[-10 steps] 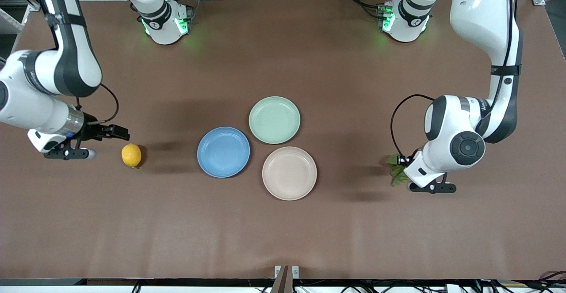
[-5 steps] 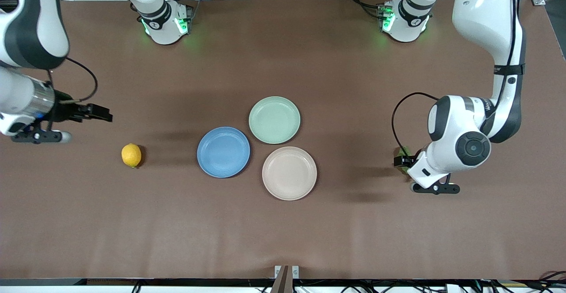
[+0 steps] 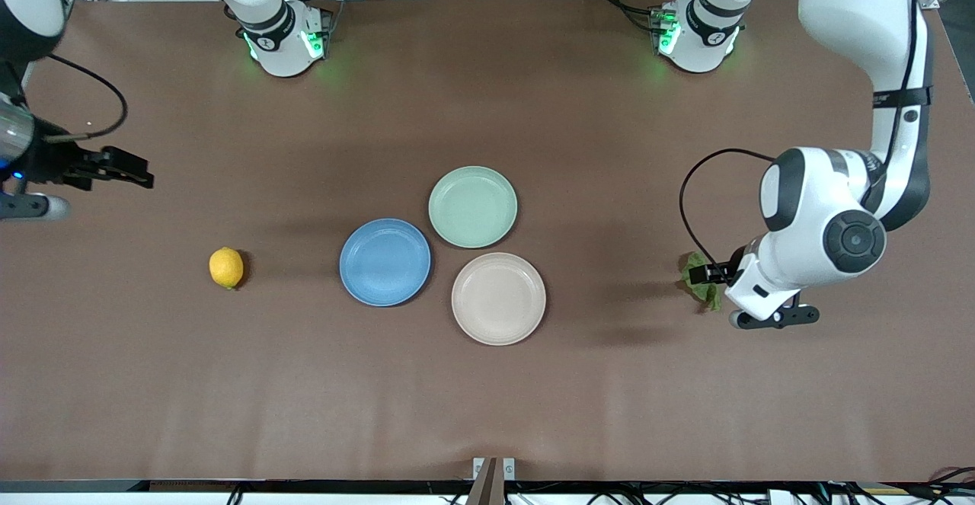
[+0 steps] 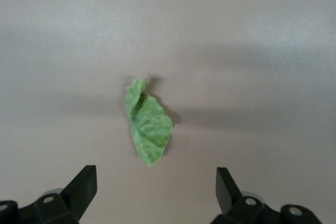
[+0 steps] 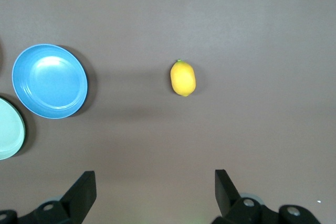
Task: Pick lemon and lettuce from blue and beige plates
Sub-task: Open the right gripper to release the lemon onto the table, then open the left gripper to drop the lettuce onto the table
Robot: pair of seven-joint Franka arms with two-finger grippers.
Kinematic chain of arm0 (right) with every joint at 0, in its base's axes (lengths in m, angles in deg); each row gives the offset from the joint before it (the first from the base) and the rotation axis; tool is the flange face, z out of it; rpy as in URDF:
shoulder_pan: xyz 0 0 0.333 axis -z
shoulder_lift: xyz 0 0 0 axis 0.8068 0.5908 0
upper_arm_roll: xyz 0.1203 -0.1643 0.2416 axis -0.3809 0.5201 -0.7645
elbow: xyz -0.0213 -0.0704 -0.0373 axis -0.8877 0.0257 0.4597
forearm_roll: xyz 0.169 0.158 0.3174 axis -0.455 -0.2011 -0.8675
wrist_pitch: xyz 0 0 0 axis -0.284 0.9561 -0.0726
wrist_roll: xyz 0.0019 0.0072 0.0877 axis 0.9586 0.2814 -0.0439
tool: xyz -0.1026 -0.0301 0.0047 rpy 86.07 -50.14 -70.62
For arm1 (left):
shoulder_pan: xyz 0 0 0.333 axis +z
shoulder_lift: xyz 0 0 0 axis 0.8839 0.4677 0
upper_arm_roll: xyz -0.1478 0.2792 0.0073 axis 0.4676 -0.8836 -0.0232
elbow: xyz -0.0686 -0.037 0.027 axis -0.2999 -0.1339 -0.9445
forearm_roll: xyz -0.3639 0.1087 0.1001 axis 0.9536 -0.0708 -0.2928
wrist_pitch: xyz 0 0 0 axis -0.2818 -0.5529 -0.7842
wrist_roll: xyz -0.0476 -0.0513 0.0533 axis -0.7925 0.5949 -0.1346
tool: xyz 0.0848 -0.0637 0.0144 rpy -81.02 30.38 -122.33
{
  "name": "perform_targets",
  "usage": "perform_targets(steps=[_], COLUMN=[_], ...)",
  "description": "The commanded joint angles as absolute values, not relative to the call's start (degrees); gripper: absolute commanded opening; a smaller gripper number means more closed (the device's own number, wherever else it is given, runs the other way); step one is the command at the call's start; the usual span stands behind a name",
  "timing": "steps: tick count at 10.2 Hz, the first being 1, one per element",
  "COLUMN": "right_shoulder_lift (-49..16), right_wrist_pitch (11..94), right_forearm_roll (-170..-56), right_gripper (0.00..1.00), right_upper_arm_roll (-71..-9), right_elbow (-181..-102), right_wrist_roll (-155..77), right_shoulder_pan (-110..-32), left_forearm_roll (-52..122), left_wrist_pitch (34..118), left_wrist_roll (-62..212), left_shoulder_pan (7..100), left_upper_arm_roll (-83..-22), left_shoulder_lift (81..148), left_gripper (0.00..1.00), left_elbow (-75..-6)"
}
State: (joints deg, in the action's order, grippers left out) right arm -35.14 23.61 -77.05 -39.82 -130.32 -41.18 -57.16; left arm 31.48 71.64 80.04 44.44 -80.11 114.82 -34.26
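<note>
Toward the left arm's end of the desk (image 3: pixel 579 413), the left hand (image 4: pixel 156 190) is seen spread wide and empty, hanging well above the lettuce (image 3: pixel 699 280), which lies flat on the bare desk and is touched by neither finger. At the right arm's end, the right hand (image 3: pixel 126 170) is likewise held fully open with nothing in it, raised over bare desk, well apart from the lemon (image 3: pixel 226 267). The lemon rests on the desk between that hand and the plates, nearer to the front camera than the hand. Three plates are grouped near the middle of the desk: the blue plate (image 3: pixel 385 262), the beige plate (image 3: pixel 498 298) and a green plate (image 3: pixel 472 206), the green one farthest from the front camera and the beige one nearest. The three rims lie just beside one another. All three plates are seen to hold nothing. No readable writing can be made out on the plates or the fruit.
</note>
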Motion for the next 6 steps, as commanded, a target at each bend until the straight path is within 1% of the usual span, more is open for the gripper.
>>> perform_targets(steps=[1,4,6], right_shoulder_lift=[-35.13,-35.48,-38.80], right_wrist_pitch=[19.68,16.16,15.36], right_forearm_roll=[-76.10,-76.18,-76.71], right_gripper=[1.00,1.00,1.00], right_upper_arm_roll=[-42.41,-42.24,-42.06], right_elbow=[-125.06,-121.53,-121.61], right_wrist_roll=[-39.06,-38.86,-39.30], right_shoulder_pan=[-53.53,-53.52,-53.52], left_forearm_roll=[32.71,31.92,29.04], left_wrist_pitch=[71.56,71.47,70.95], left_wrist_roll=[80.42,79.37,80.85], left_shoulder_pan=[46.19,49.19,49.19], left_upper_arm_roll=[-80.10,-80.10,-80.01], left_shoulder_lift=[105.93,95.82,92.38], left_gripper=[1.00,1.00,1.00], left_elbow=[-42.76,-50.94,-53.15])
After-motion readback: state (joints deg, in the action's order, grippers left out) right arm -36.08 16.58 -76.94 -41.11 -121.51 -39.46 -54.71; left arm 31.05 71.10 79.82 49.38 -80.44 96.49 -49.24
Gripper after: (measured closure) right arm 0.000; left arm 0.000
